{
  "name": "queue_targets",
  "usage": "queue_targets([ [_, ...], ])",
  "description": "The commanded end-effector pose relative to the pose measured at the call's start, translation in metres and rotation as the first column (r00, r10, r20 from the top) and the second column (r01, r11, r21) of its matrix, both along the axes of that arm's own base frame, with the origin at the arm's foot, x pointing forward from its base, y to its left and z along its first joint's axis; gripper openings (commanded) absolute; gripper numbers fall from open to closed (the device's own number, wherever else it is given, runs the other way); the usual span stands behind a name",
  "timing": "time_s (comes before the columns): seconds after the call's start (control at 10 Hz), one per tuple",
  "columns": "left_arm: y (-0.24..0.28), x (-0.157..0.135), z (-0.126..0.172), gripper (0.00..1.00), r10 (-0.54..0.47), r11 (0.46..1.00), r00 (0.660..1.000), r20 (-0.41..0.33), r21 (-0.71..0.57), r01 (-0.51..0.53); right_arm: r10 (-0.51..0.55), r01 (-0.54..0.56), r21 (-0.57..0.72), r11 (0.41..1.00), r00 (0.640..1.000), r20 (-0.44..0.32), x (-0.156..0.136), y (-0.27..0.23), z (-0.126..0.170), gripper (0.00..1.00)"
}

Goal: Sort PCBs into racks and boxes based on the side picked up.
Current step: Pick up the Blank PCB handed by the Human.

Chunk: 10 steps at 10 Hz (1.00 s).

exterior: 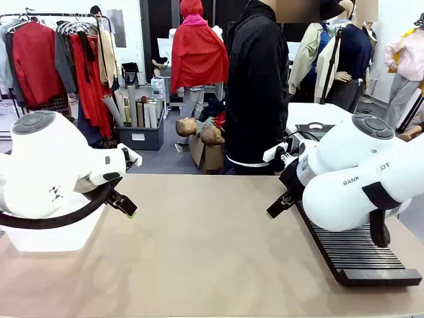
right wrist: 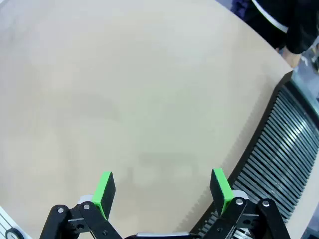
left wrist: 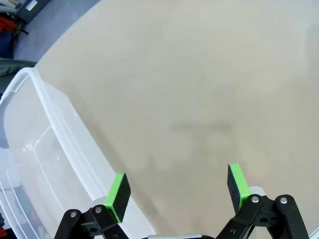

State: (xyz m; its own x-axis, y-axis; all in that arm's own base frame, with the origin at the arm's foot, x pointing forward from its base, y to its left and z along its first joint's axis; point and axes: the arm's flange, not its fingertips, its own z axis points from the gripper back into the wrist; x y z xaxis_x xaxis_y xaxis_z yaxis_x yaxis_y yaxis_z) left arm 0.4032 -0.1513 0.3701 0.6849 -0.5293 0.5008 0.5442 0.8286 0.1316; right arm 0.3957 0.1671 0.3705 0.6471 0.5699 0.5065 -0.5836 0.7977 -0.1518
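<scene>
The PCBs are out of view. The long black slotted rack (exterior: 361, 255) lies at the table's right side, under my right arm; in the right wrist view the rack (right wrist: 286, 144) runs along the right edge. The clear plastic tub (exterior: 40, 242) stands at the left under my left arm, and its rim (left wrist: 60, 124) crosses the left wrist view. My left gripper (left wrist: 178, 188) hangs open above bare table beside the tub, nothing between its green pads (left wrist: 118, 191). My right gripper (right wrist: 163, 189) is open too, over bare table just left of the rack.
A person in a black top (exterior: 255, 86) stands at the far edge of the tan table (exterior: 212, 252), near the middle. In the front view both grippers, left (exterior: 128, 207) and right (exterior: 275, 209), hover above the tabletop.
</scene>
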Motion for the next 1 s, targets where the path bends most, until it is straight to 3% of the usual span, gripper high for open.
queue_targets([
  [0.0,0.0,0.0,0.0001,1.0,0.0,1.0,1.0,0.0,0.0,0.0,0.0,0.0,0.0,1.0,1.0,0.0,0.0,0.0,0.0,1.0],
  [0.9,0.0,0.0,0.0001,1.0,0.0,1.0,1.0,0.0,0.0,0.0,0.0,0.0,0.0,1.0,1.0,0.0,0.0,0.0,0.0,1.0],
])
